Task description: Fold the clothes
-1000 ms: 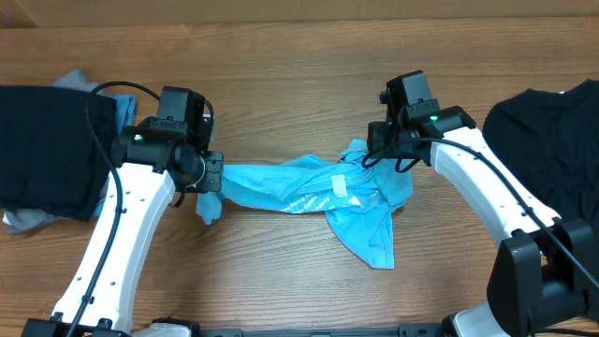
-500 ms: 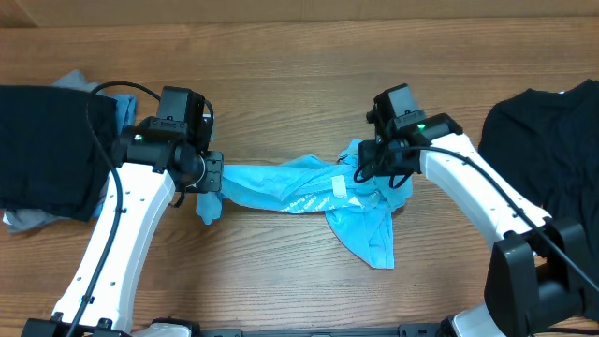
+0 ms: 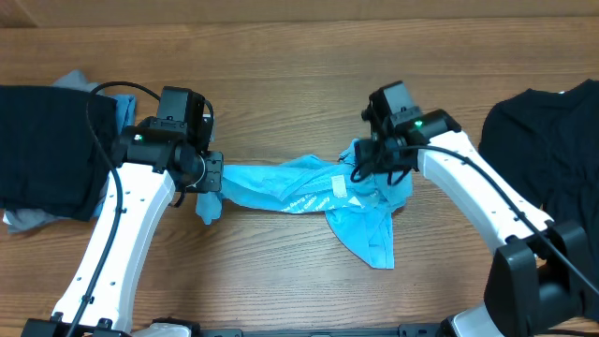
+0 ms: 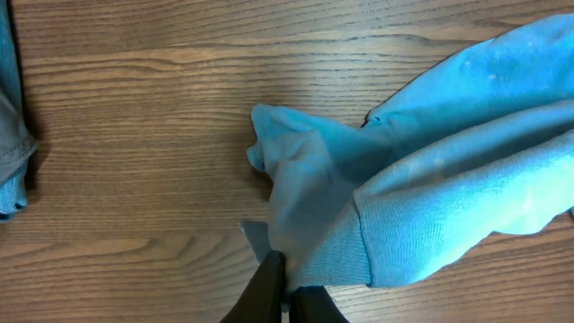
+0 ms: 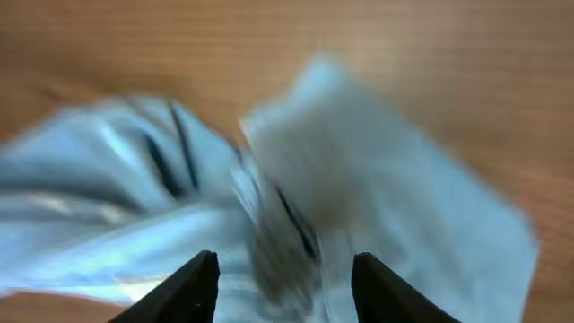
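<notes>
Sky-blue T-shirt [image 3: 309,192] dead centre on the wooden table [image 3: 281,56], roped out into a long crumpled band running 9 to 3 o'clock, with one loose flap trailing toward 5 o'clock. Not folded in any sense yet, just twisted and bunched.

Small white tag [image 3: 338,186] showing near the middle of the band, plus a line of white lettering [image 3: 298,202] along a crease at the tag's 8 o'clock. Both too small to read.

At the 9 o'clock end of the shirt, left gripper [image 3: 215,181] with fingers pressed together and clamped on a pinch of the fabric. Really clear from the left wrist view: black fingertips [image 4: 269,283] meeting at 6 o'clock with the ribbed edge caught between them, the rest of the cloth fanning off toward 2 o'clock.

Over the 1 o'clock end, right gripper [image 3: 363,161] with fingers apart. Right wrist view badly blurred, but both fingers [image 5: 193,287] plainly separated, pale blue cloth spread below and between them. Can't tell whether touching the fabric or just above it.

Off at the table's 9 o'clock edge, black T-shirt pile [image 3: 47,150] with a grey garment [image 3: 23,221] peeking out at its 7 o'clock and a blue garment [image 3: 77,82] at its 2 — all apart from the sky-blue T-shirt. At the 3 o'clock edge, another black T-shirt [image 3: 543,140] lying spread out.
</notes>
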